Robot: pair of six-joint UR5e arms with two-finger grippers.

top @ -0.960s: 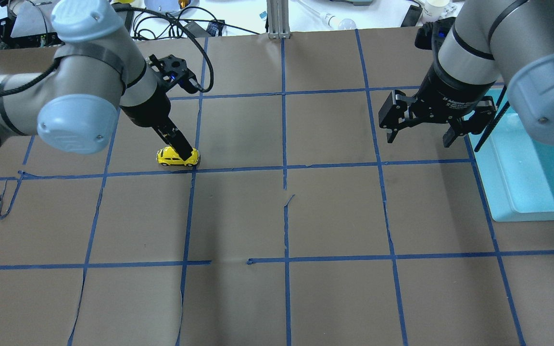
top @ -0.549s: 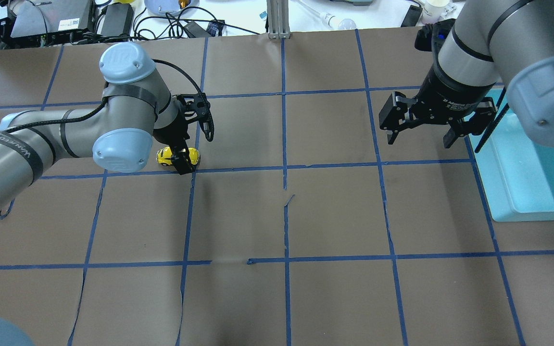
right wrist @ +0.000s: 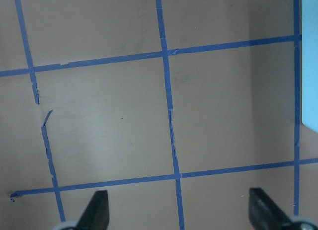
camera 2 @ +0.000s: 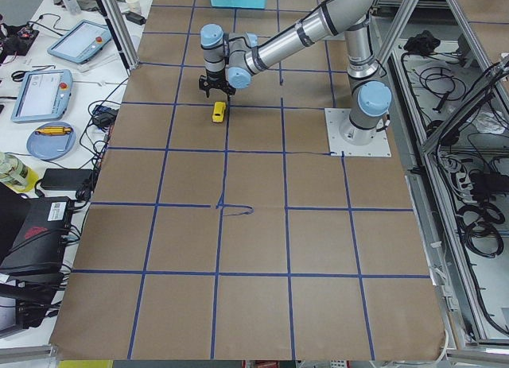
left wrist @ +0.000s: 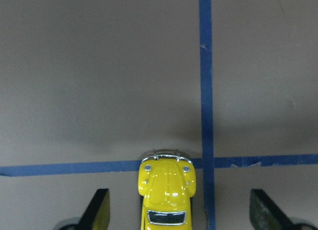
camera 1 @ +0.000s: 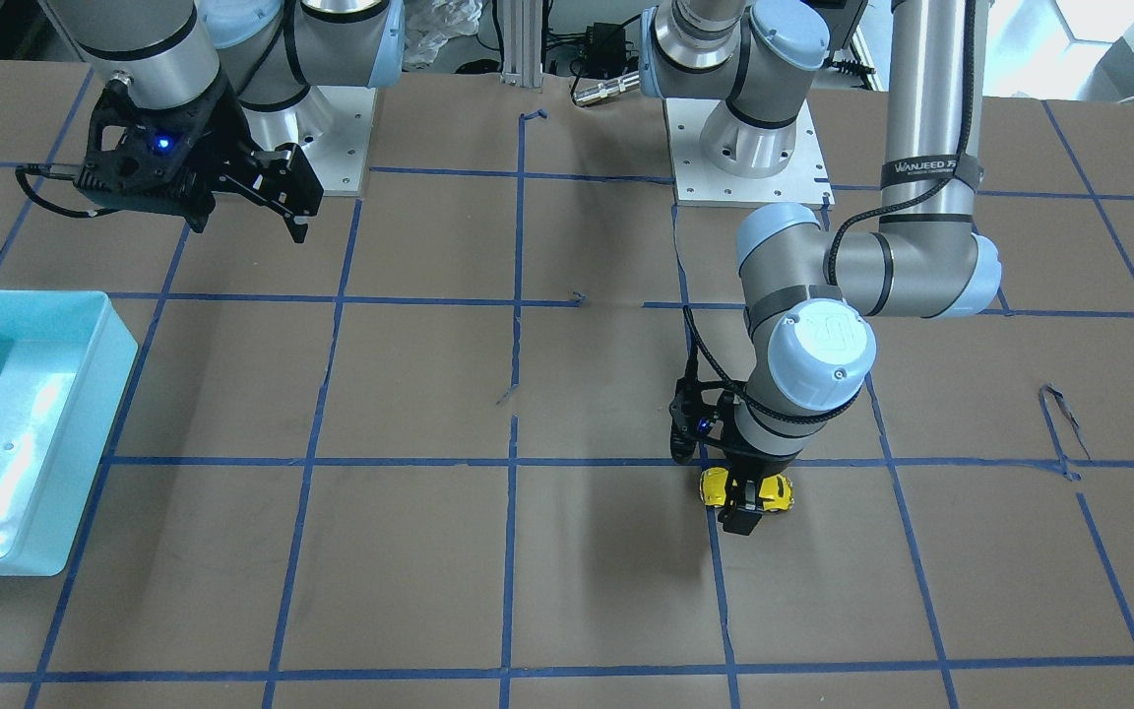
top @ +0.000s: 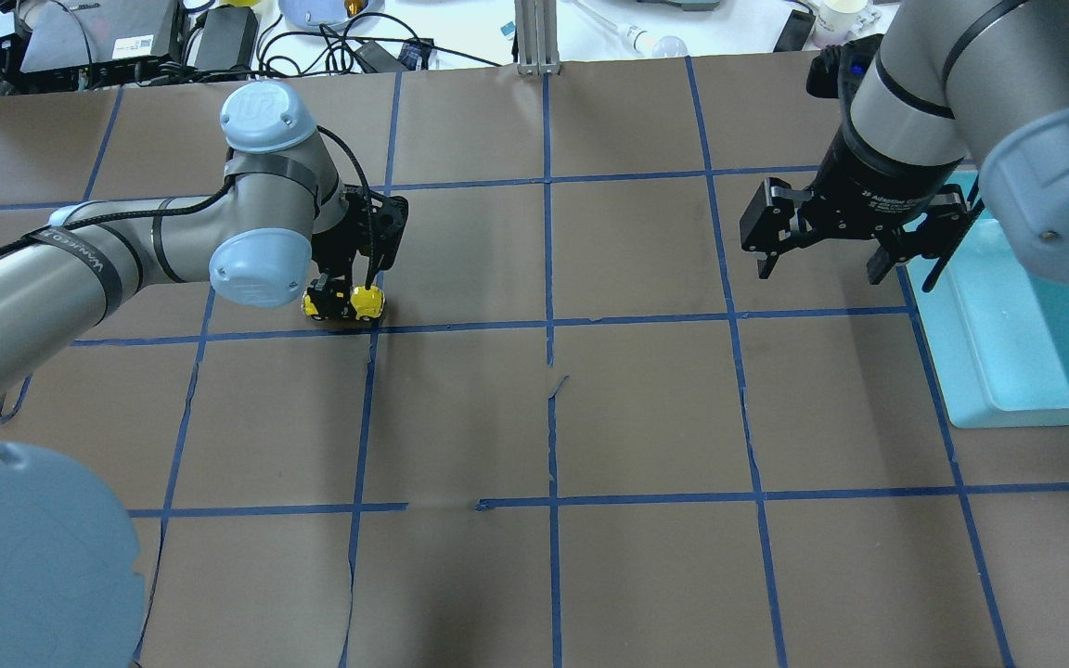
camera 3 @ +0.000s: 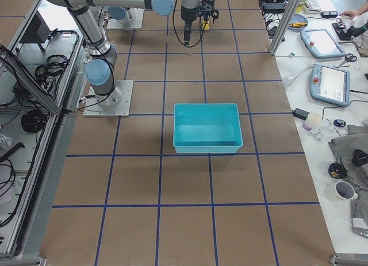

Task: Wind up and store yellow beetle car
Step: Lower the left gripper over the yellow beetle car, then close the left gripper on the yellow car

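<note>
Front-facing, the yellow beetle car [camera 1: 776, 489] sits on the tabletop's right half, midway between robot and operator edges; overhead, you count one car, one teal bin [top: 961, 362]. In the wrist views the left jaws stand wide astride the car, so close squarely on its flanks; the right jaws hang wide, empty

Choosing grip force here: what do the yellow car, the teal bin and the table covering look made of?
The yellow beetle car: glossy painted shell, metal or hard plastic; sharp highlights, chrome-like bumper. The teal bin: probably smooth plastic; glare inside. The table covering: matte brown paper, crossed by blue tape.
</note>
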